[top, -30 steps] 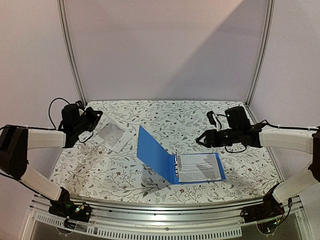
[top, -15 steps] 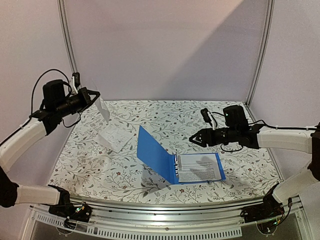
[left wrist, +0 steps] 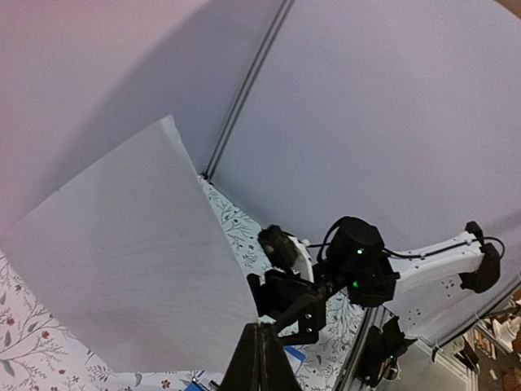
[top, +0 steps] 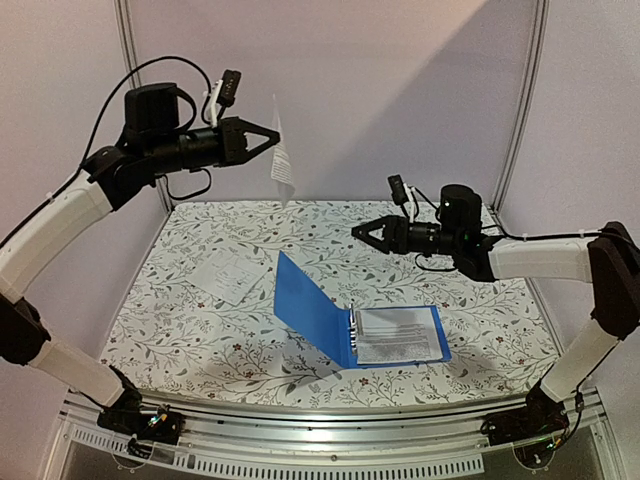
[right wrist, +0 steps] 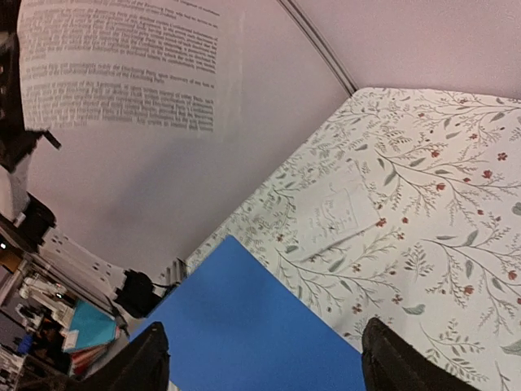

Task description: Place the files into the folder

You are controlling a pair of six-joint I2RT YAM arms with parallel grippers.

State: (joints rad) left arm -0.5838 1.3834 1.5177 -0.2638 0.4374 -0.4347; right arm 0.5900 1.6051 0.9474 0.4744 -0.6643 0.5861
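**Files: one aloft, one loose on the table, some in the folder**

The folder (top: 318, 318) lies open near the front edge of the table (top: 200, 340), roughly mid-width. Its left cover stands up at a tilt. Its right cover lies flat, with filed sheets (top: 400, 335) stacked on it print side up, next to the rings (top: 352, 328).

Left of that and a little further back, a loose file (top: 228, 273) lies flat on the floral cloth. It is well apart from the folder and neither arm touches it.

Behind the folder, the right gripper (top: 362, 236) hovers above the table, pointing left. Its jaws are spread wide with nothing between them. Its wrist view shows both fingers (right wrist: 146, 362) well apart, with the blue cover below them and the loose file beyond.

Farthest and highest, the left gripper (top: 272, 135) is up in front of the back wall, well above the table, pointing right. Its jaws are pinched tight on the edge of the raised file (top: 283, 162), which hangs down from the tips and shows only a narrow face to the top camera. In the left wrist view we see the sheet's blank side spreading away from the closed fingertips (left wrist: 248, 371). In the right wrist view we see its lines of black text, so the printed side faces the right arm. We cannot tell whether this sheet is in a sleeve.
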